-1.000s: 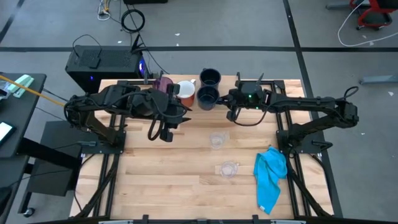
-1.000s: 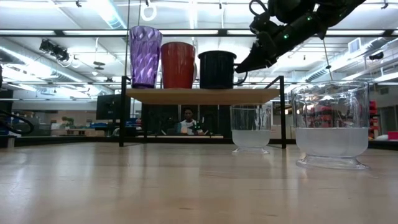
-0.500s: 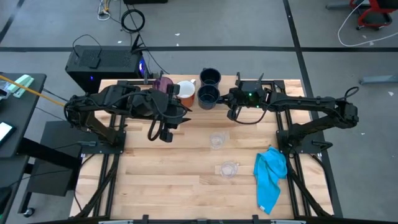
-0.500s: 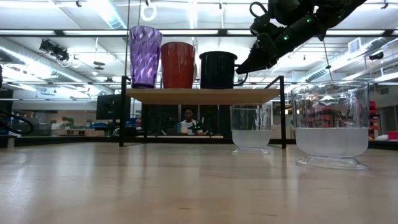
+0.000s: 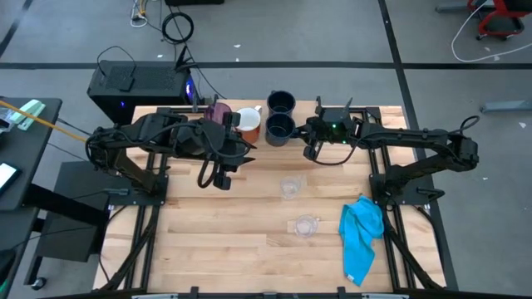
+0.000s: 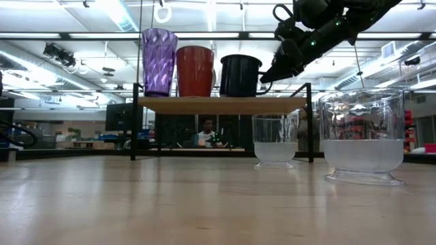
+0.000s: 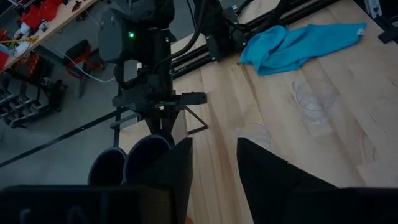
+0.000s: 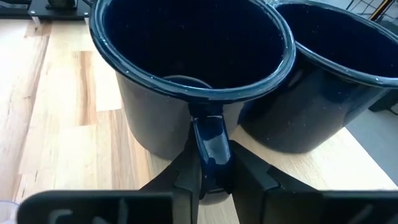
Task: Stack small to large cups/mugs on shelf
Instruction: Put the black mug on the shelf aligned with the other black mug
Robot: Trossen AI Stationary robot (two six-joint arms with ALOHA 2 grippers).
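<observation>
On the light-wood shelf [image 6: 221, 104] at the table's far side stand, left to right, the purple tumbler [image 6: 159, 61], the orange-brown mug [image 6: 195, 70] and a dark navy mug [image 6: 240, 75]. The second navy mug [image 5: 281, 102] stands behind it on the shelf. My right gripper [image 5: 309, 141] is at the near navy mug's [image 8: 186, 62] handle, shut on it. Two clear glasses [image 5: 289, 188] [image 5: 306, 225] stand upright on the tabletop. My left gripper [image 5: 220, 178] hovers open over the table, in front of the tumbler. My right gripper pinches the near navy mug's handle [image 8: 208, 134] between its two fingers [image 8: 186, 168], one on each side of the loop. It comes in slanting down from the table's right side. The mug stays upright with its base on the shelf [image 8: 311, 168], beside the second navy mug [image 8: 336, 81].
A bright blue cloth [image 5: 362, 237] lies crumpled near the table's right edge. The shelf's right end [image 6: 293, 104] is bare beyond the navy mug. Bare tabletop [image 5: 216, 241] spreads left of the glasses. A black box [image 5: 137, 83] sits behind the table's far left corner.
My right gripper has drawn the near navy mug a little toward the table's right along the shelf, keeping its hold on the handle. The left arm has kept still.
</observation>
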